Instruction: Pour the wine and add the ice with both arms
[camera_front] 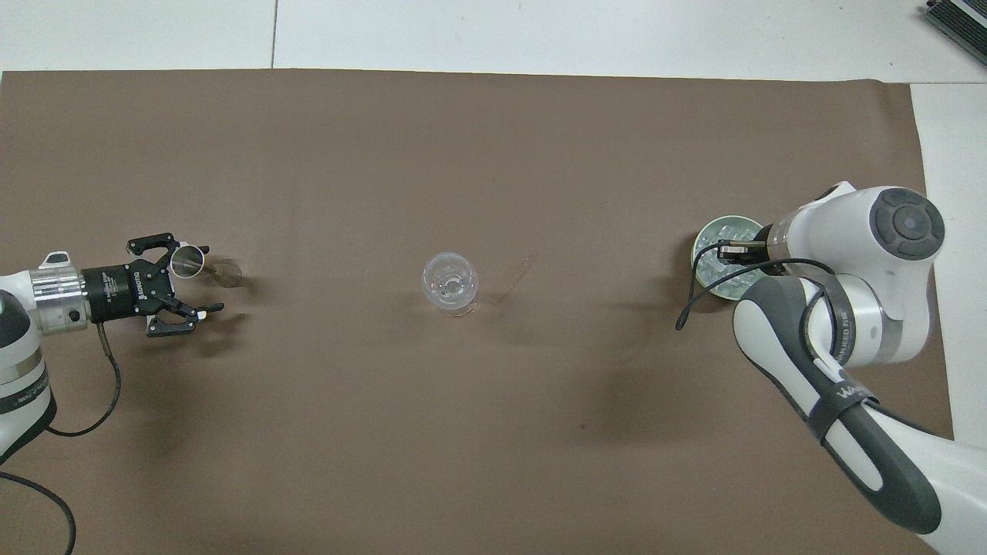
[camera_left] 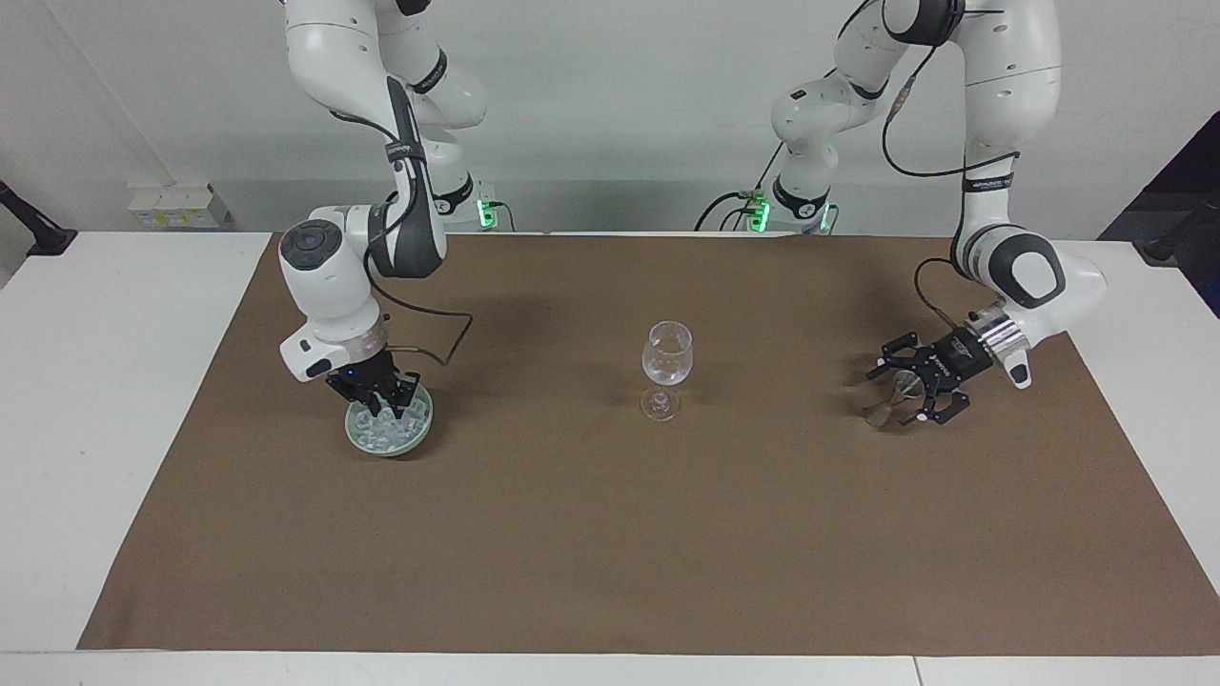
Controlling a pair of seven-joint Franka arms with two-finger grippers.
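My right pincer [camera_left: 386, 408] is down in the ice [camera_left: 376, 433], which is heaped in the green dish [camera_left: 421, 431] toward the right arm's end of the worktop [camera_left: 114, 400]. Its fingertips are still closing, though I cannot see whether a chunk is caught between them. I would lift straight up and slowly, confirm a chunk is there, then carry it over the glass [camera_left: 667, 351] mid-worktop. I would release only once the tips are low over the rim, so nothing bounces out or tips the stem. My left pincer [camera_front: 193, 274] is spread wide around the small cup [camera_front: 187, 260], gripping nothing. It should back off level, without brushing the cup.
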